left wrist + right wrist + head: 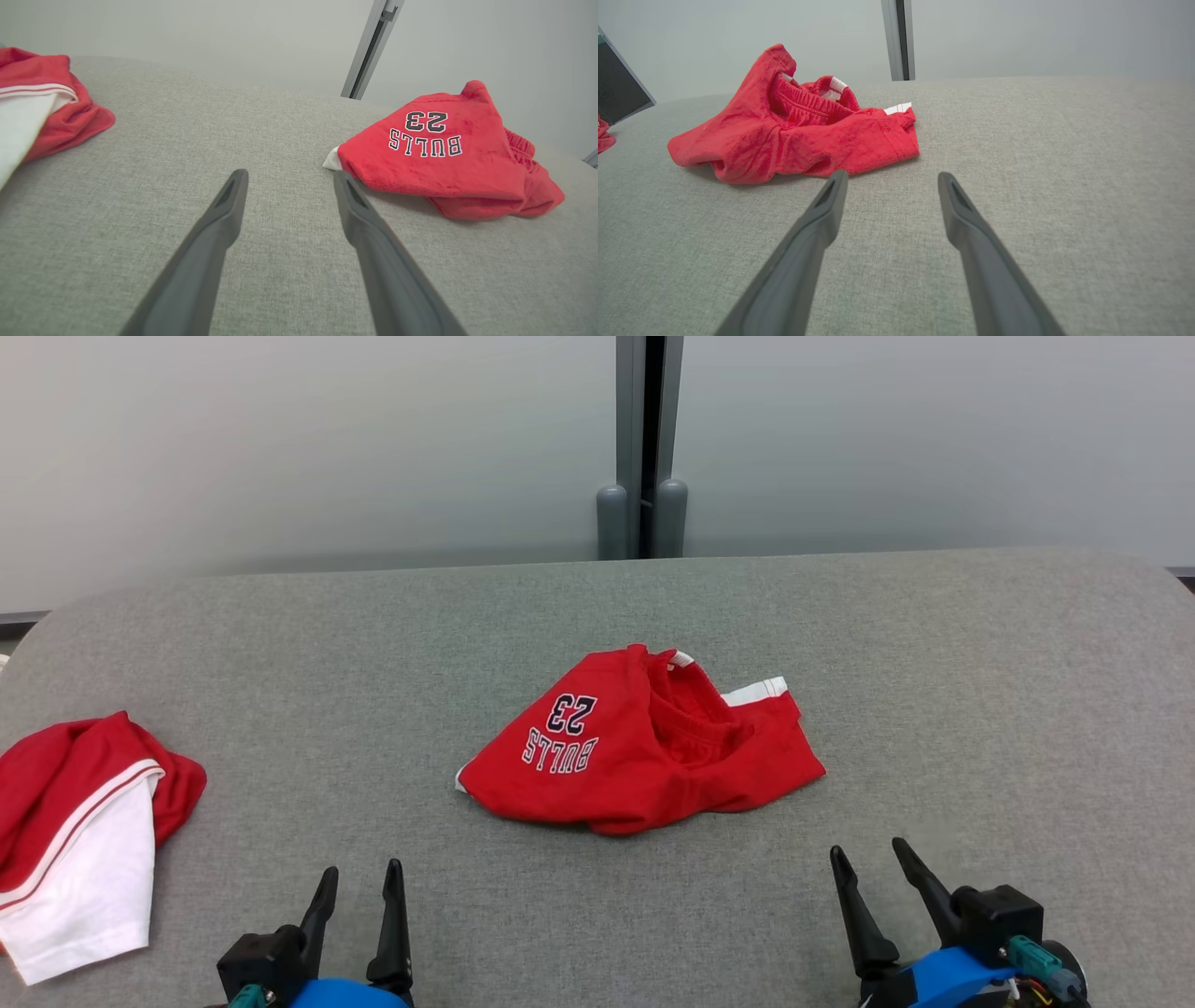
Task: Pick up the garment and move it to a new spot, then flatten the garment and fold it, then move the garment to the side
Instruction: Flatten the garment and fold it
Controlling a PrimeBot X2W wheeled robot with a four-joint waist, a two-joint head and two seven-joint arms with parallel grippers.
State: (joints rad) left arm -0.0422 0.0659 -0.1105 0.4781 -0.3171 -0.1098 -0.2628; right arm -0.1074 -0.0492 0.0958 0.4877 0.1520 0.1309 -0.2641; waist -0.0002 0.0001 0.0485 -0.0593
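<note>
1. A red garment (pixel 644 742), a pair of shorts printed "BULLS 23", lies crumpled near the middle of the grey tabletop (pixel 597 607). Its elastic waistband (pixel 695 709) is bunched open on top and a strip of white trim (pixel 756 691) pokes out at the far right.

2. Nothing holds the cloth. The left fingers (pixel 392 924) and right fingers (pixel 854 905) stand spread wide and empty at the near edge, one on each side of the heap and clear of it.

3. The step in hand appears to be flattening, since the shorts sit in a loose mound with one leg tucked under.

4. Done well, each arm would likely take a separate edge. The white-tipped corner (pixel 462 782) faces the left arm and the hem below the trim faces the right, so the two can draw apart.

5. The fingers should pinch a single layer. Catching the doubled fold underneath would probably drag the lump along rather than open it.

6. A second red-and-white garment (pixel 84 821) lies well apart at the far left, and the spread should stay short of it.
</note>
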